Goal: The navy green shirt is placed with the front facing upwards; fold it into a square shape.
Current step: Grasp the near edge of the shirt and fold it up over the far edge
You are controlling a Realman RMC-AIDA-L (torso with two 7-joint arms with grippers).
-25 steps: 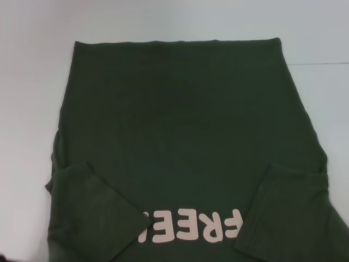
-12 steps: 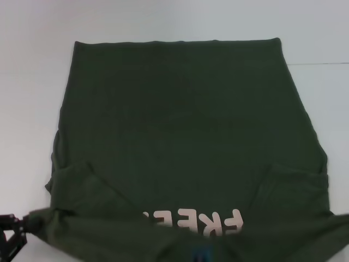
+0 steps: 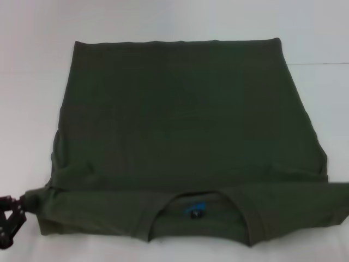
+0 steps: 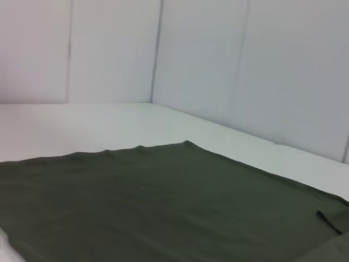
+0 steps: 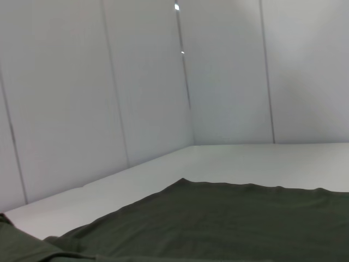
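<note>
One left gripper (image 3: 24, 202) pinches the shirt (image 3: 185, 120) corner; the folded collar band runs sideways away from it. Right gripper unseen.

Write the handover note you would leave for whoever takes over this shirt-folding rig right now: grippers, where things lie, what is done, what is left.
Left gripper: at the near left corner of the navy green shirt, shut, pinching the cloth.
Right gripper: not in view.
Shirt: flat on the white table, near edge turned over toward the far hem, so the collar and blue neck label face up and the lettering is hidden.
Done: sleeves tucked in, near fold started.
Left: bring it to a square.
</note>
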